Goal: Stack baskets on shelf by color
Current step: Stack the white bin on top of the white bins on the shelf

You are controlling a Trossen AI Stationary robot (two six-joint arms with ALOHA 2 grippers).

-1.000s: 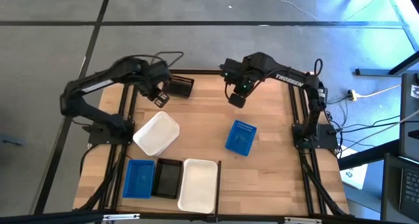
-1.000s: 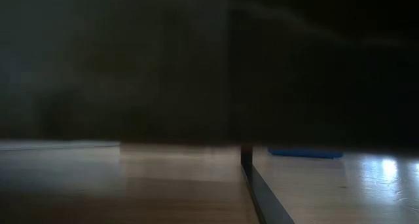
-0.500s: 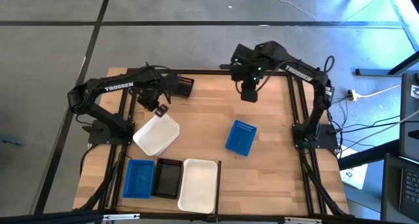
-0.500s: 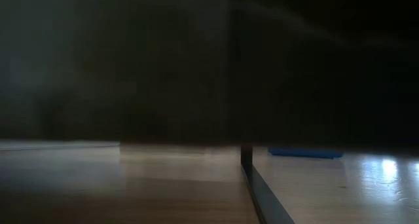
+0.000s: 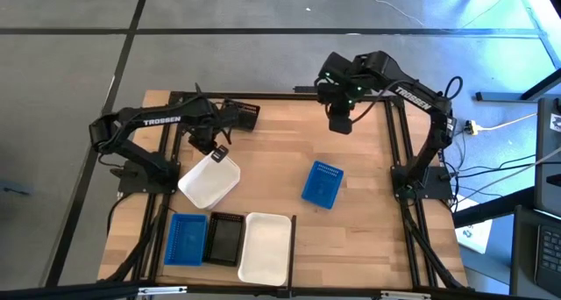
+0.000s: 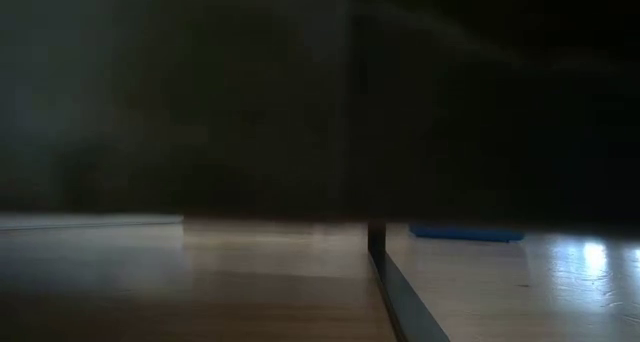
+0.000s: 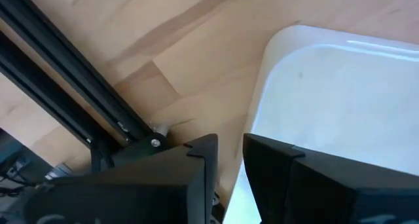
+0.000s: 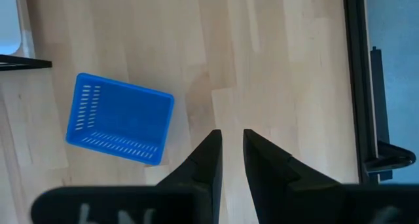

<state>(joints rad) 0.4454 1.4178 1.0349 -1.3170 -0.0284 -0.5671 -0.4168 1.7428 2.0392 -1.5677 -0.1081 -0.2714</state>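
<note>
A white basket (image 5: 209,180) lies tilted at the left of the shelf (image 5: 280,142). My left gripper (image 5: 216,151) points down over its far rim, open. In the left wrist view (image 7: 230,164) one finger stands over the basket's inside (image 7: 340,99) and the other outside. A blue basket (image 5: 322,184) rests right of centre, and a black basket (image 5: 243,115) sits at the far edge. My right gripper (image 5: 340,121) hangs open above the far right, with the blue basket (image 8: 120,119) in its wrist view and nothing between the fingers (image 8: 232,155).
A blue basket (image 5: 185,239), a black one (image 5: 225,239) and a white one (image 5: 265,246) stand side by side at the near edge. Black rails (image 5: 405,160) run along the shelf's sides. The low view is dark, showing a black post (image 6: 377,242) and the blue basket (image 6: 465,233).
My left gripper has come down toward the white basket's far rim, tipping to point down. My right gripper has risen and gone toward the table's right edge, rolling at the wrist. No basket has moved.
</note>
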